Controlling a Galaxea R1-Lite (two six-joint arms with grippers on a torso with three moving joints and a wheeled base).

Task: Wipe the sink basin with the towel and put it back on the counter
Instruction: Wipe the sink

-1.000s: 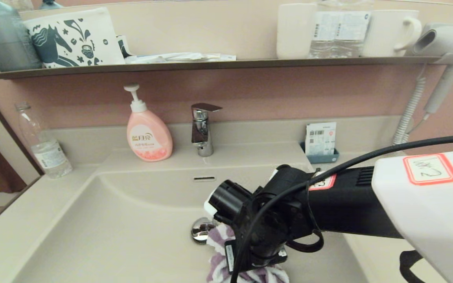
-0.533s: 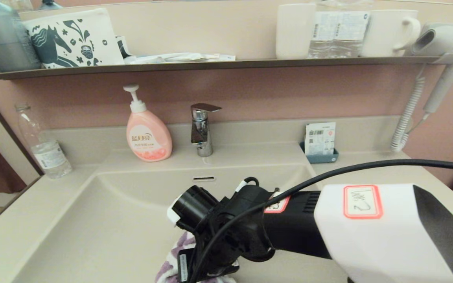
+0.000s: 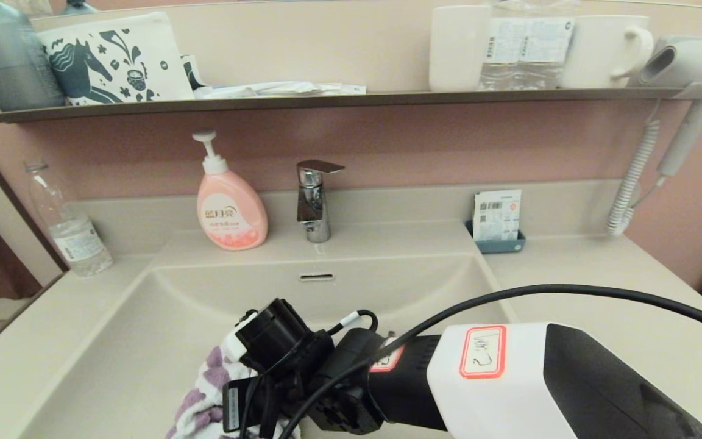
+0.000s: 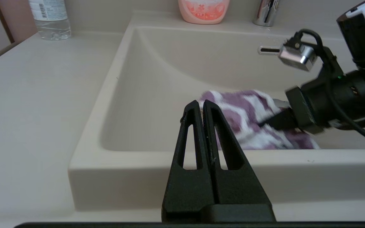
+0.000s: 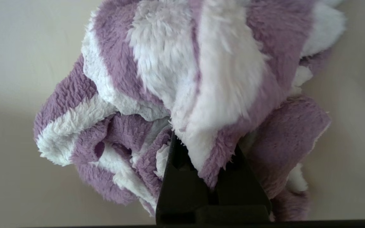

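Observation:
The purple and white striped towel [image 3: 202,396] lies bunched on the floor of the cream sink basin [image 3: 144,329], left of its middle and near the front. My right gripper [image 5: 206,148] is shut on a fold of the towel [image 5: 185,72] and presses it onto the basin floor. In the head view the right wrist hides those fingers and the drain plug; the overflow slot [image 3: 316,277] shows on the back wall. My left gripper [image 4: 200,103] is shut and empty, held low outside the basin's front rim [image 4: 169,158]. The counter [image 3: 601,274] lies on both sides of the basin.
A pink soap bottle [image 3: 229,207] and chrome faucet [image 3: 313,198] stand behind the basin. A water bottle [image 3: 67,222] is on the left counter, a blue tray with a card [image 3: 497,228] at the back right. A dark shelf [image 3: 326,100] and hair dryer [image 3: 692,67] hang above.
My right arm has swept left across the basin floor, dragging the towel from beside the drain to the left half. The drain plug is now hidden behind the arm.

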